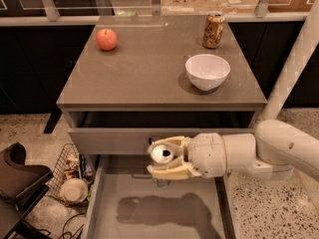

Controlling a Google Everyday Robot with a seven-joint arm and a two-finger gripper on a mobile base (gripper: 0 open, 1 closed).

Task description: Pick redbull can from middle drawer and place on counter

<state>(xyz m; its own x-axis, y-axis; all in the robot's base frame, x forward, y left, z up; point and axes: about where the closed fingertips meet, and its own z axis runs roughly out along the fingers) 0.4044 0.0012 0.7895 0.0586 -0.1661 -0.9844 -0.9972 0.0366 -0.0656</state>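
My gripper is shut on the redbull can, whose shiny silver top faces the camera between the cream fingers. It holds the can in the air above the open middle drawer, level with the front of the drawer above. The arm reaches in from the right. The drawer's grey floor shows the arm's shadow. The counter lies above and behind the gripper.
On the counter stand a red apple at back left, a brown-orange can at back right and a white bowl at right. A wire basket and a dark chair sit on the floor at left. A white post rises at right.
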